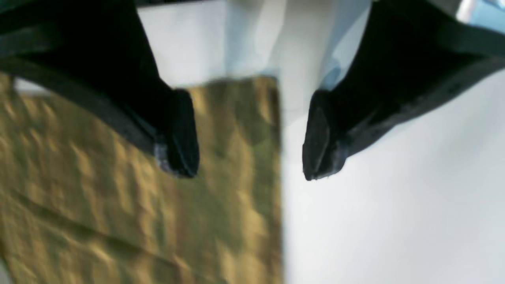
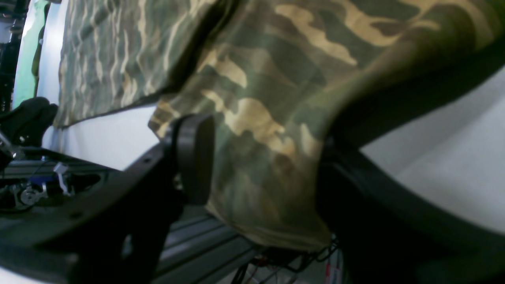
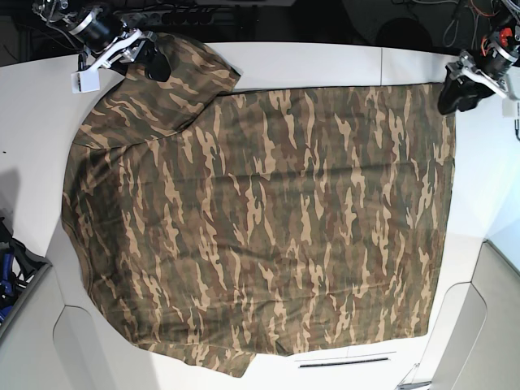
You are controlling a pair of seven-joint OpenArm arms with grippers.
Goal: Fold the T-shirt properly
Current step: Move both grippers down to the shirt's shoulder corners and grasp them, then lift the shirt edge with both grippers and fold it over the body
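Note:
The camouflage T-shirt (image 3: 268, 219) lies spread flat on the white table (image 3: 325, 61). My right gripper (image 3: 154, 63) is at the far left sleeve. In the right wrist view its jaws stand wide apart with the sleeve fabric (image 2: 256, 118) between them and draped over one finger; the other finger's pad (image 2: 193, 157) is bare. My left gripper (image 3: 452, 99) is at the shirt's far right corner. In the left wrist view it (image 1: 248, 171) is open just above that corner (image 1: 236, 118), blurred, one finger over fabric and one over bare table.
Metal frame rails and cables (image 2: 205, 236) run below the table edge under the right gripper. A dark slot (image 3: 345, 361) sits near the table's front edge. Wires and arm bases stand at the far corners (image 3: 487, 36).

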